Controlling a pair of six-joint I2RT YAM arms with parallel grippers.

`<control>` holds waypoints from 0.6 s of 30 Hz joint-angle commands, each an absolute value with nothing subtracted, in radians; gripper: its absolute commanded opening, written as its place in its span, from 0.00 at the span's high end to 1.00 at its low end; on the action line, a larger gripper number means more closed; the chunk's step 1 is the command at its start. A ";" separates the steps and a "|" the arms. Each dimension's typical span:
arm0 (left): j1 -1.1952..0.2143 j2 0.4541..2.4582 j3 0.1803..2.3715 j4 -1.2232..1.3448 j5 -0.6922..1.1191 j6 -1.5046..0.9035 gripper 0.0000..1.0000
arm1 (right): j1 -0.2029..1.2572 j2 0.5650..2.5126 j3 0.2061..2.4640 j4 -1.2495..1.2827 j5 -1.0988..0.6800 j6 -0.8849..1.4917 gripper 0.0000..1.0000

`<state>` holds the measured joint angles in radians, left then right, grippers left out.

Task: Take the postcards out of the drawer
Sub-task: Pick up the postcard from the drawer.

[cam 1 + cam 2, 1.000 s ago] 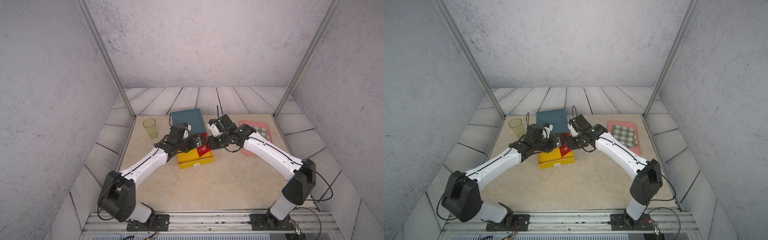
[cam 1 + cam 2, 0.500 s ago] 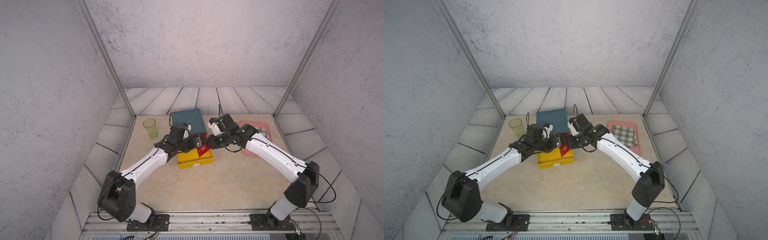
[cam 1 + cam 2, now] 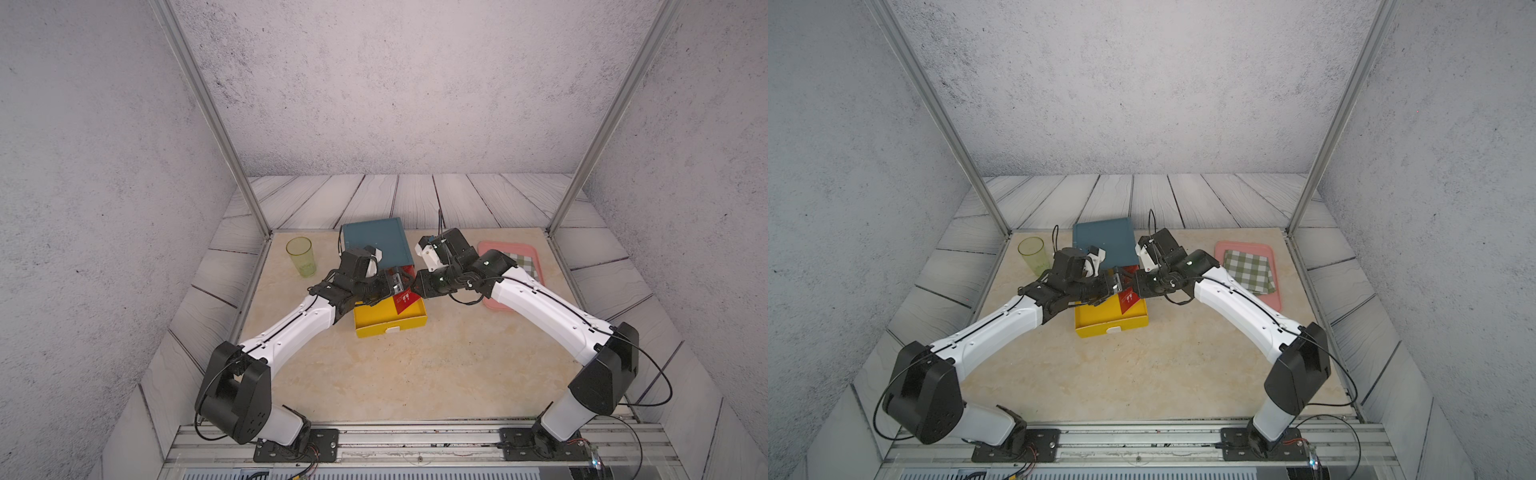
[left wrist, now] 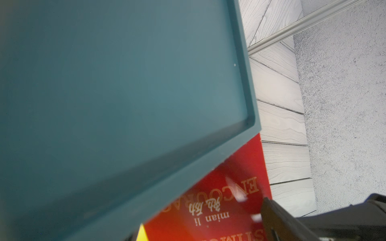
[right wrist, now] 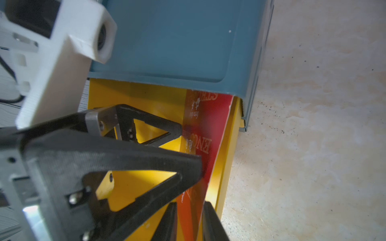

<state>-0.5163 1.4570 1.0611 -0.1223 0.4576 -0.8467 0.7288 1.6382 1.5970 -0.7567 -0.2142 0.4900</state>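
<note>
A yellow drawer (image 3: 390,322) (image 3: 1111,322) stands pulled out of a blue cabinet (image 3: 376,241) (image 3: 1102,243). Red postcards (image 3: 407,300) (image 3: 1128,300) with white lettering stand tilted on edge against the drawer's right side. In the right wrist view my right gripper (image 5: 191,223) is closing on the lower edge of the postcards (image 5: 205,125). My left gripper (image 5: 189,148) (image 3: 395,282) is open, both fingertips at the cards' printed face. The left wrist view shows the postcards (image 4: 219,198) close up below the cabinet (image 4: 125,83). How many cards there are I cannot tell.
A green translucent cup (image 3: 300,257) (image 3: 1032,255) stands left of the cabinet. To the right lies a pink tray (image 3: 536,266) (image 3: 1246,247) with a green-and-white checked cloth (image 3: 1250,270) on it. Both arms meet over the drawer. Beige tabletop (image 3: 415,374) stretches in front.
The right arm's elbow has shifted slightly outward. Both grippers stay at the drawer with the postcards still tilted between them.
</note>
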 commanded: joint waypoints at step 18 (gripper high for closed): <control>-0.515 1.404 1.054 -0.150 0.432 -0.846 0.04 | 0.696 1.599 1.519 -0.686 -0.264 0.595 0.97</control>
